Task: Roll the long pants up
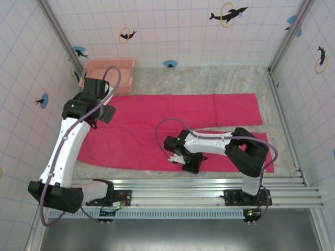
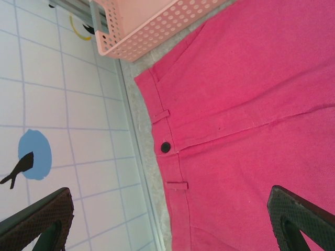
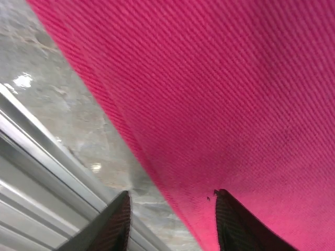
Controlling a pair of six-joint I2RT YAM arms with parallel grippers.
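Hovering spread wide above the waist of the long pants (image 2: 251,104), the left tool (image 2: 168,193) touches nothing. The right tool (image 3: 171,194), fingers partly apart, straddles the cloth's near edge, one finger over bare tabletop (image 3: 68,115). The pants lie flat, waist beside the pale pink mesh basket (image 2: 152,31).

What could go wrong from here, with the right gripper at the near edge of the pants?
1. The right gripper straddles only the near edge of the long pants; so thin a bite may slip out.
2. The left gripper, open above the waistband, hangs near the basket and might knock it.
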